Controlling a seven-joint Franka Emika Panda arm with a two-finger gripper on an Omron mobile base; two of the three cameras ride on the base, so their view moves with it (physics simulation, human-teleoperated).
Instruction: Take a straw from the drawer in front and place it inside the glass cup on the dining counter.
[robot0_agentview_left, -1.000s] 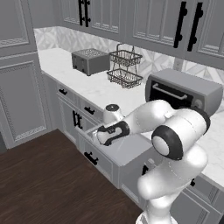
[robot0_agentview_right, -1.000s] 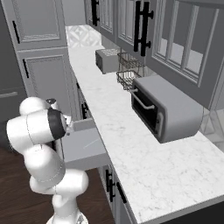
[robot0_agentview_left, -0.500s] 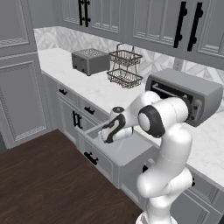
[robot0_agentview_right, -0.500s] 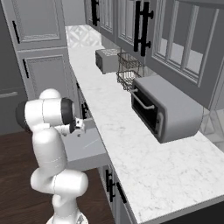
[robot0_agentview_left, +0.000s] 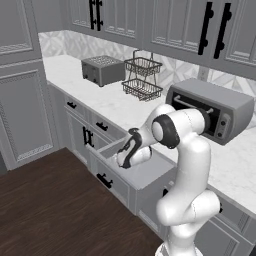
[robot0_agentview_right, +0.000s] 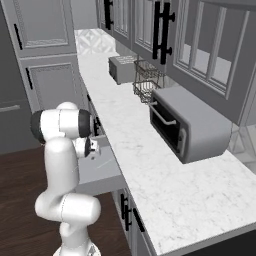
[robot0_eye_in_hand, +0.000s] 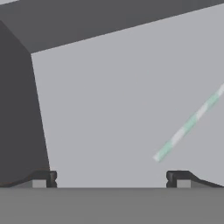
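Hand (robot0_eye_in_hand: 111, 178) spread wide inside the drawer (robot0_eye_in_hand: 109, 96); straw (robot0_eye_in_hand: 188, 124) lies ahead-right, long axis slanting diagonally away

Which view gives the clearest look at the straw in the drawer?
The hand view: the straw lies as a pale green-and-white striped stick on the grey drawer floor, ahead of the open gripper and toward its right finger. In the left base view the arm and drawer walls cover the spot, so I cannot make the straw out.
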